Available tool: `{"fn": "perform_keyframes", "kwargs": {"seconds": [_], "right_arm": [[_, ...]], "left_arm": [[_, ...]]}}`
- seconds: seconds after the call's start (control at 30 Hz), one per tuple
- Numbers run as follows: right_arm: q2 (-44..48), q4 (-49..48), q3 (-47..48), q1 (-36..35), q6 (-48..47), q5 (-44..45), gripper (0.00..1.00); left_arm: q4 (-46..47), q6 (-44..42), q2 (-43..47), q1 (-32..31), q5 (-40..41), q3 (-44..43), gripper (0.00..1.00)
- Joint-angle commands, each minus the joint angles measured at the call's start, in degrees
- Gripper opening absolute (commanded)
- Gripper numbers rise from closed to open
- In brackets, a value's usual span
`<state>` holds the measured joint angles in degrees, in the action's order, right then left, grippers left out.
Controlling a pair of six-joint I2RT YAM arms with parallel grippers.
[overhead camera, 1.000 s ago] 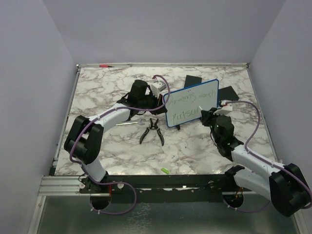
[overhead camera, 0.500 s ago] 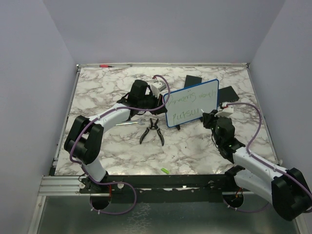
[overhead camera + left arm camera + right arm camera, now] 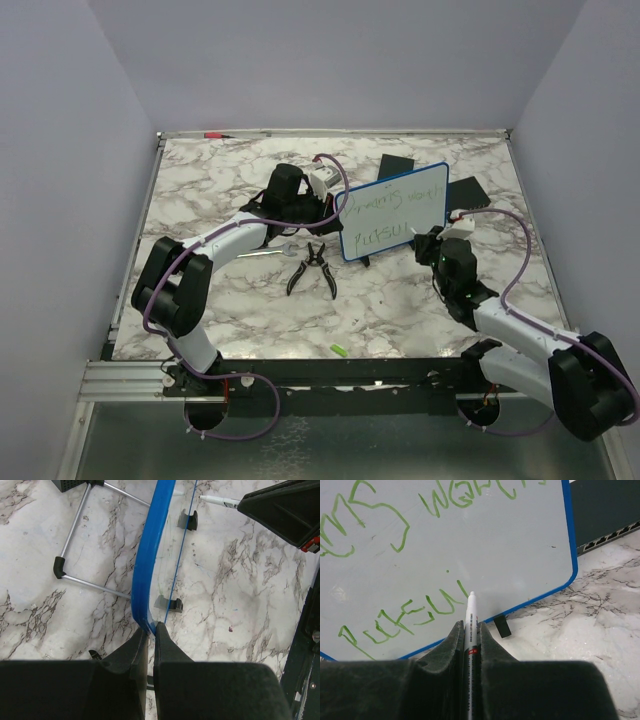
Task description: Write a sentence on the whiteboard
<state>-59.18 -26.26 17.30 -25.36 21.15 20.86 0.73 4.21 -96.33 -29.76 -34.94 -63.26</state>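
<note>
The whiteboard [image 3: 392, 210] with a blue frame stands upright on small black feet, right of the table's middle. My left gripper [image 3: 150, 628] is shut on its blue left edge [image 3: 145, 575]. The sentence [image 3: 395, 545] is green scrawl in two lines on the white face. My right gripper [image 3: 470, 626] is shut on a white marker [image 3: 470, 612], whose tip touches the board just right of the second line's last stroke. In the top view the right gripper [image 3: 428, 240] sits at the board's lower right corner.
Black pliers [image 3: 312, 268] lie in front of the board, with a wrench [image 3: 268, 252] beside them. Flat black pads [image 3: 465, 192] lie behind the board. A green cap [image 3: 339, 349] lies near the front edge. A red pen [image 3: 215, 134] lies at the back edge.
My right gripper and marker have shifted slightly down along the board's lower right area. The left arm and the board have not moved.
</note>
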Motion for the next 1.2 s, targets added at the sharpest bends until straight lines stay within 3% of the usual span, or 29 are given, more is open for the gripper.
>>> {"fn": "perform_keyframes", "kwargs": {"seconds": [0.0,1.17], "right_arm": [[-1.3,-2.4,1.9,0.5,-0.6,-1.1,0.01],[-6.5,-3.1,1.5,0.7,0.5,-1.6,0.01]], "left_arm": [[-2.7,-1.8,-1.5,-0.6,3.0,-0.2,0.0],[-2.8,-1.9,-1.3,-0.6,2.5,-0.2,0.0]]}}
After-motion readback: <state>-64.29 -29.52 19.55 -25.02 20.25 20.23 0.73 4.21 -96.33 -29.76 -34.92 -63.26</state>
